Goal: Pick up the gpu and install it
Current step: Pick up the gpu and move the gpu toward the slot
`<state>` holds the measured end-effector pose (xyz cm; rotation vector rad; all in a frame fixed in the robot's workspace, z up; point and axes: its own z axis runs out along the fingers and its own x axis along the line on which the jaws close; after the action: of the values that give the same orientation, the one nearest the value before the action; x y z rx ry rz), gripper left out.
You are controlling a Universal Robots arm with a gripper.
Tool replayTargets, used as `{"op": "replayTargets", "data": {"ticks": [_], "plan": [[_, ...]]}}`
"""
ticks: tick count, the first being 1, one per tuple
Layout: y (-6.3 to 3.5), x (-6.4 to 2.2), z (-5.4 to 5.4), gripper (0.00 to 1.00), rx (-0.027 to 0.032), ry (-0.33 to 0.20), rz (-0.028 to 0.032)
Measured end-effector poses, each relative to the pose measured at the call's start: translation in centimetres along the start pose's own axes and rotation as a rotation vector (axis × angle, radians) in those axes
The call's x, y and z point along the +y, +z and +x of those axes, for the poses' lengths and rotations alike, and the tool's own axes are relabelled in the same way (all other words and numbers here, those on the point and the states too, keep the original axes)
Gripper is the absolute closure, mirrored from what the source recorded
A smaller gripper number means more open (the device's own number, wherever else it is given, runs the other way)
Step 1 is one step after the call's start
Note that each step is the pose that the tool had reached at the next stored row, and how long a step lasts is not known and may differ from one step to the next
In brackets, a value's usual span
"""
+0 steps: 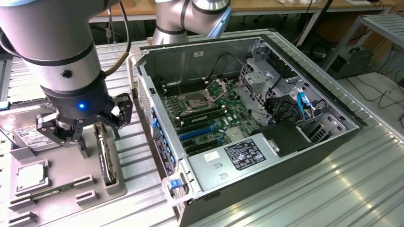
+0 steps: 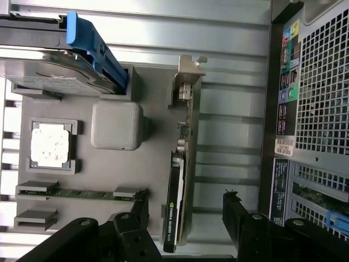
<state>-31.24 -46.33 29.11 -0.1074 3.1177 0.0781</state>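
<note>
The gpu (image 2: 175, 191) stands on its edge in a slot of the grey holder tray (image 2: 103, 174), a thin card with a dark face and a silver bracket (image 2: 188, 71) at one end. In the exterior view the gpu (image 1: 109, 163) rises from the tray just below my gripper (image 1: 100, 142). My gripper (image 2: 185, 207) is open and hangs over the card's dark end. One black finger (image 2: 139, 207) stands on each side of the card, and neither touches it. Nothing is held.
The open computer case (image 1: 252, 118) lies at the exterior view's right, with blue slots (image 1: 198, 133) on its motherboard. The tray also holds a hard drive (image 2: 49, 71) in a blue caddy, a square processor chip (image 2: 50, 147) and a memory stick (image 2: 82, 192).
</note>
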Motion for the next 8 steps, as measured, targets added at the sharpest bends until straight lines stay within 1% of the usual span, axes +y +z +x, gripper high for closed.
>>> {"op": "replayTargets", "data": {"ticks": [3, 8], "plan": [[0.41, -0.02, 0.0, 0.34, -0.0001, 0.0, 0.0], [1.37, -0.07, 0.0, 0.34, 0.0, 0.001, 0.0001]]}}
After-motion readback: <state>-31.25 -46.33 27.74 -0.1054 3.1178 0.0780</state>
